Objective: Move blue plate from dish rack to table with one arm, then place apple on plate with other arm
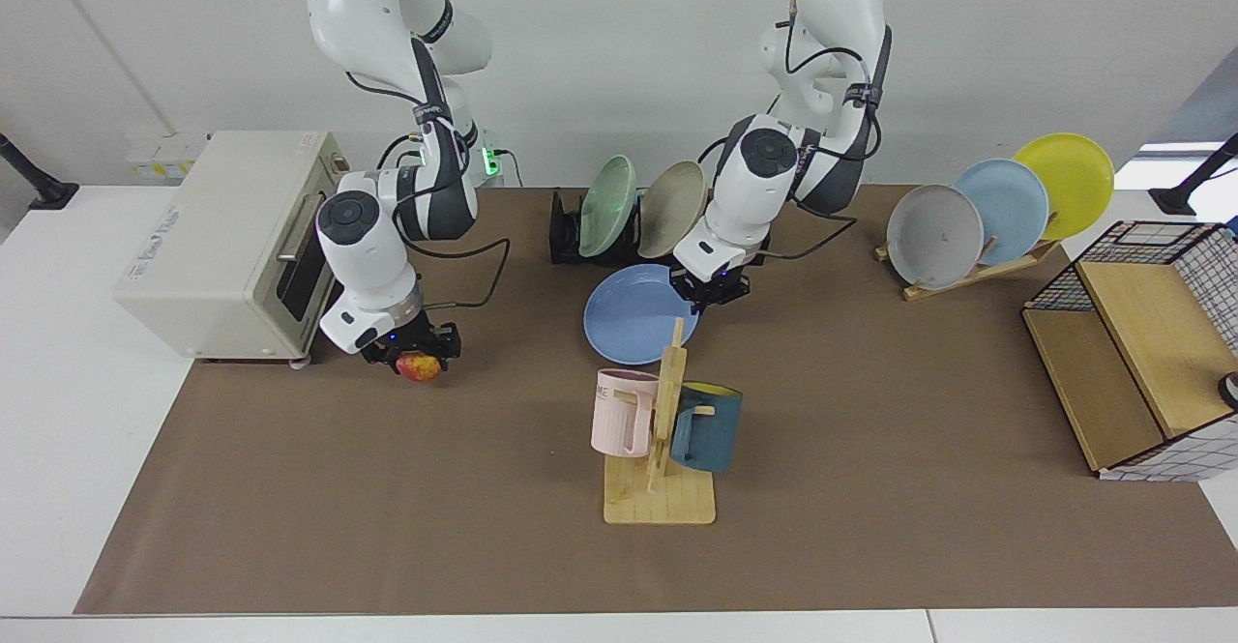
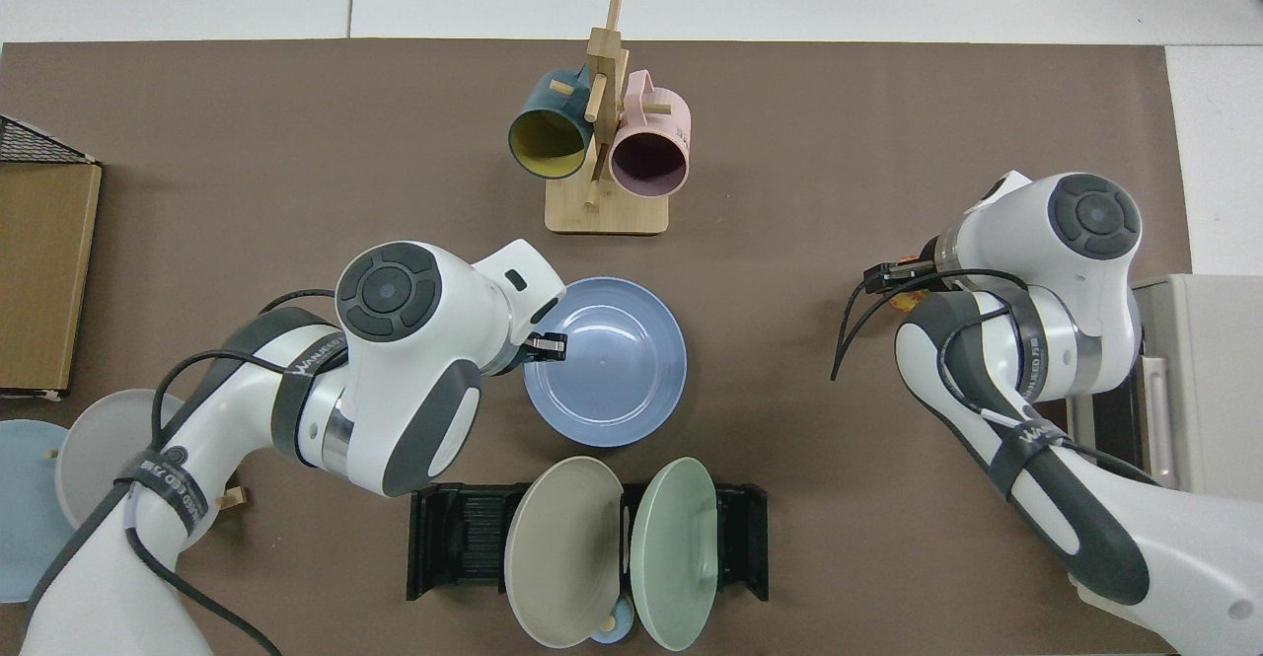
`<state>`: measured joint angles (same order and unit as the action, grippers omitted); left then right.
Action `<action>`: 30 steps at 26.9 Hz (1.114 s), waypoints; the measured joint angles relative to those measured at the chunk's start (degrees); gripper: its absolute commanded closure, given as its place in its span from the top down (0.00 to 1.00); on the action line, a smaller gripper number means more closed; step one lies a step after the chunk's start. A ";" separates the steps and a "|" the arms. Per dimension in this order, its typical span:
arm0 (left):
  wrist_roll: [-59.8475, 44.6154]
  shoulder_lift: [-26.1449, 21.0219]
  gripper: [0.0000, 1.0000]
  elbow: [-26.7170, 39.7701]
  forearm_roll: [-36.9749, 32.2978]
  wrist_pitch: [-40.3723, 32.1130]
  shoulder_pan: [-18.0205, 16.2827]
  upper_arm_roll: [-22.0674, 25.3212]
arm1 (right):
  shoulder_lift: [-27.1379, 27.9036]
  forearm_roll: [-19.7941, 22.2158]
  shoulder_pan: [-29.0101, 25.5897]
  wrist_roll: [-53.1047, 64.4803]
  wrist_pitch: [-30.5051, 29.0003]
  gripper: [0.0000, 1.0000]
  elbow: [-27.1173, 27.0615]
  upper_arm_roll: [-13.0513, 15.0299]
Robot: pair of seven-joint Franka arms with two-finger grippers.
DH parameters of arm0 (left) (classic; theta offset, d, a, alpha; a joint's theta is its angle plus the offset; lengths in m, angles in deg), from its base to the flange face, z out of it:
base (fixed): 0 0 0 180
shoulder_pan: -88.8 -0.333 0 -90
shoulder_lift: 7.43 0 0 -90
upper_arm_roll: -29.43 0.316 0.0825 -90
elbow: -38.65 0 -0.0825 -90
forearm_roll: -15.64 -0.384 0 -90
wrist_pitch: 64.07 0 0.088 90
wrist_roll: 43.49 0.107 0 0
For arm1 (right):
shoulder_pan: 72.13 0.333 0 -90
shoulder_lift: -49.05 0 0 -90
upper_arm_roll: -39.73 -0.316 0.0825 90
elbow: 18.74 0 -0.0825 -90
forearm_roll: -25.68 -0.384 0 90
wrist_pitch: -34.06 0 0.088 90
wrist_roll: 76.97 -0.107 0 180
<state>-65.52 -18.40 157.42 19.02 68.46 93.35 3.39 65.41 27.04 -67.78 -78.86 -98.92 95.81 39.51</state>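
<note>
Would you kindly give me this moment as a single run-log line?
left gripper: shut on blue plate, low over table | right gripper: shut on apple beside toaster oven | dish rack: two plates remain

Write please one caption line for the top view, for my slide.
Left gripper holds the blue plate by its rim, between dish rack and mug stand.
</note>
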 measured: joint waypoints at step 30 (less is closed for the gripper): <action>-0.33 0.33 1.00 0.51 -0.87 -0.40 -1.52 1.56 | 0.00 0.00 0.09 -0.15 0.00 0.18 0.00 -0.01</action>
<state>-65.86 -18.07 157.94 18.15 68.05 91.83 4.94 65.41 27.04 -67.69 -79.01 -98.92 95.81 39.50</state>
